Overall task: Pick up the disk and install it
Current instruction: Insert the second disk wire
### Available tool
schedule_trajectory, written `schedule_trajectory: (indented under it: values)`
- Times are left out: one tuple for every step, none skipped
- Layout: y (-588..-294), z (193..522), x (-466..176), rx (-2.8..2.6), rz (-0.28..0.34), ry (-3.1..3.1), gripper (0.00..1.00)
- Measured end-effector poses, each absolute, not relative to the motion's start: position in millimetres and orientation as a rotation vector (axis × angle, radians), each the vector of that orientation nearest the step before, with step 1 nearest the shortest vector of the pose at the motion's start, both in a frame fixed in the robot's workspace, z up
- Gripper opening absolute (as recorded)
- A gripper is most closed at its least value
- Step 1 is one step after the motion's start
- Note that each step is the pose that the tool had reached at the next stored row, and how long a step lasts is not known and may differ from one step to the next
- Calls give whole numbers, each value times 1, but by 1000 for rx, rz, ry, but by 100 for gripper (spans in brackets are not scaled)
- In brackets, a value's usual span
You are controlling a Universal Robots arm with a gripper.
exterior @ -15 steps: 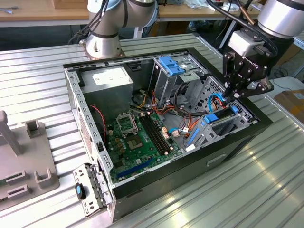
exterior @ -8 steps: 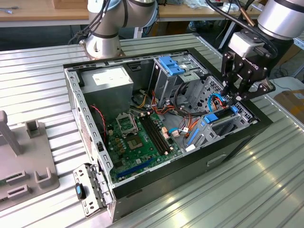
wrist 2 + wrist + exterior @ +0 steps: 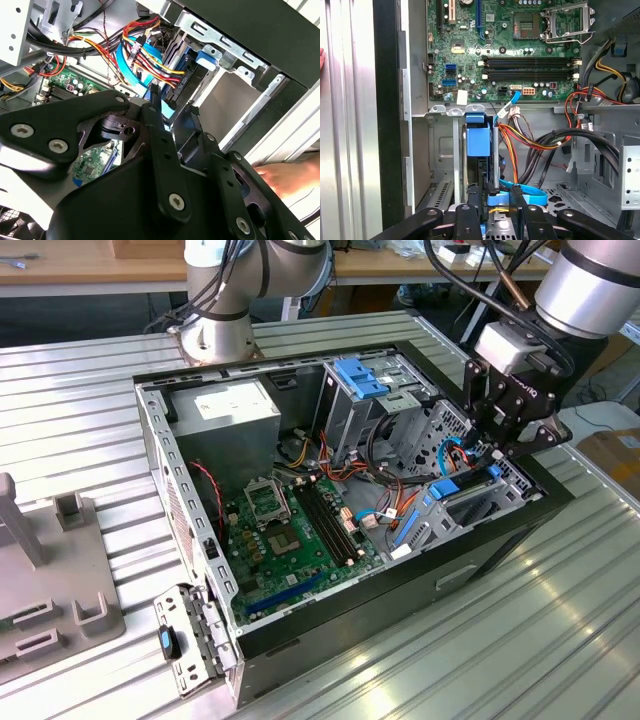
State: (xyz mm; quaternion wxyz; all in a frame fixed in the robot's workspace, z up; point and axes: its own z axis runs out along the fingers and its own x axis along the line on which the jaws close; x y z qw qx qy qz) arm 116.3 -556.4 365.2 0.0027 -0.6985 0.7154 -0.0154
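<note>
The disk (image 3: 479, 141) stands on edge in the drive bay at the front corner of the open computer case (image 3: 190, 540). Its bright blue carrier frame faces the camera in the first wrist view. In the exterior view the disk (image 3: 470, 498) is a dark slab with blue ends, at the right below the black gripper (image 3: 500, 440). The gripper (image 3: 492, 192) reaches down into the bay, one finger on each side of the disk's near end, not yet shut on it. In the second wrist view the fingertips (image 3: 155, 97) flank a strip of the disk's blue edge (image 3: 167, 111).
Red, yellow and black cables (image 3: 530, 140) and a blue ribbon cable (image 3: 525, 192) crowd the space beside the bay. The green motherboard (image 3: 290, 530) lies inside the case, with a lighter blue bracket (image 3: 362, 375) in the upper cage. A person's hand (image 3: 295, 177) rests outside the case wall.
</note>
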Motion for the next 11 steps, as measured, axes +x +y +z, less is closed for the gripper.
schedule_trajectory:
  values:
    - [-556,365,116,-2191,-48,2244,36]
    - [-556,365,116,-2191,-48,2244,23]
    - [-556,365,116,-2191,-48,2244,17]
    - [-556,365,116,-2191,-48,2244,16]
    - [-556,365,116,-2191,-48,2244,16]
    - [-556,365,116,-2191,-48,2244,16]
    - [-556,365,116,-2191,-48,2244,16]
    - [-556,365,116,-2191,-48,2244,16]
    - [-556,365,116,-2191,-48,2244,16]
    - [-556,365,116,-2191,-48,2244,16]
    - [-556,365,116,-2191,-48,2244,16]
